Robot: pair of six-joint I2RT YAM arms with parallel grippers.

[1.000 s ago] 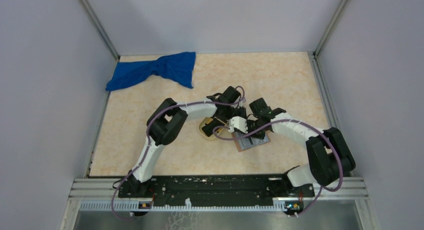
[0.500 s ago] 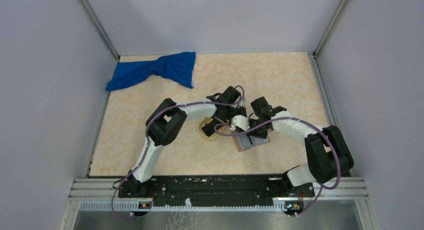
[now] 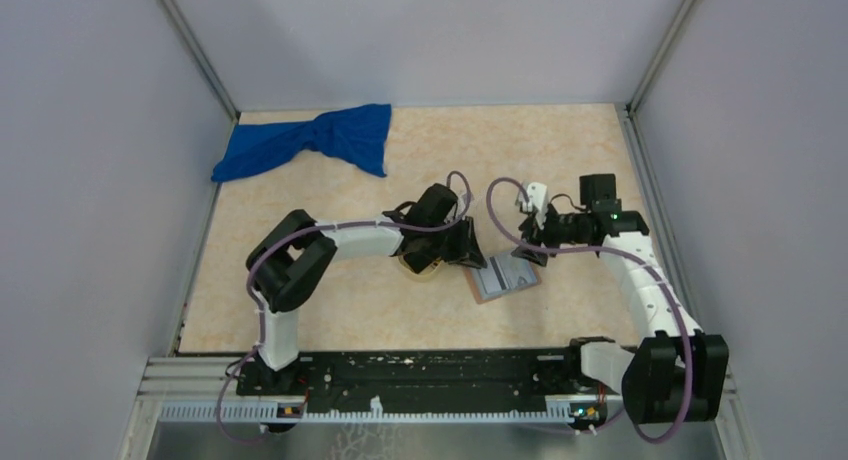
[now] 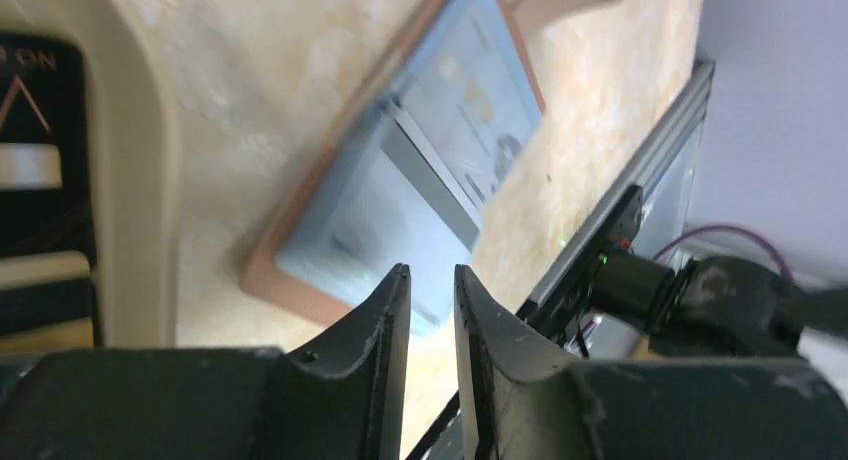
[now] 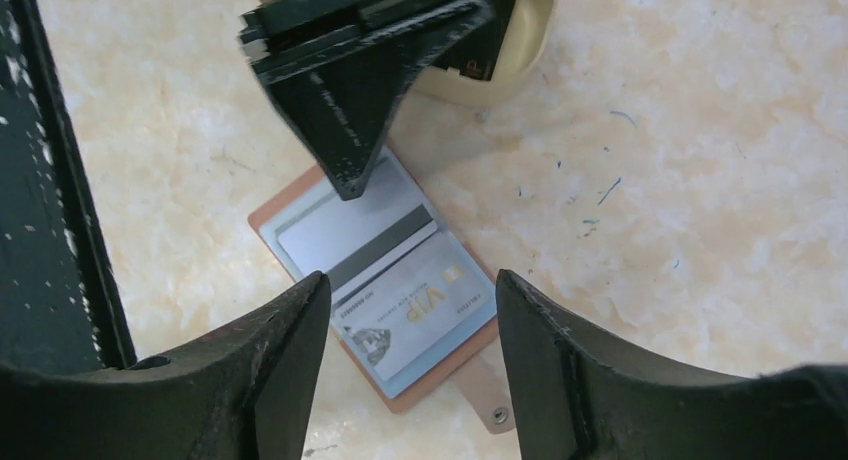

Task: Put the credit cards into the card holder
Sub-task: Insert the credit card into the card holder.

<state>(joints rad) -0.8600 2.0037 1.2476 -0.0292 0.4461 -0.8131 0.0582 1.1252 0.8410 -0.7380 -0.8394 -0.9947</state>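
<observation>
The left arm [image 3: 360, 238] and right arm [image 3: 645, 290] share one build: smooth white shell links set between bulky black joint housings. A thin purple cable [image 4: 730, 228] loops loosely along each arm. A small white bracket [image 3: 535, 198] sits at the right arm's wrist. The jaws are matte black, wedge-shaped and tapering, their surfaces scuffed and flecked with pale specks. One left jaw has a small round hole.
</observation>
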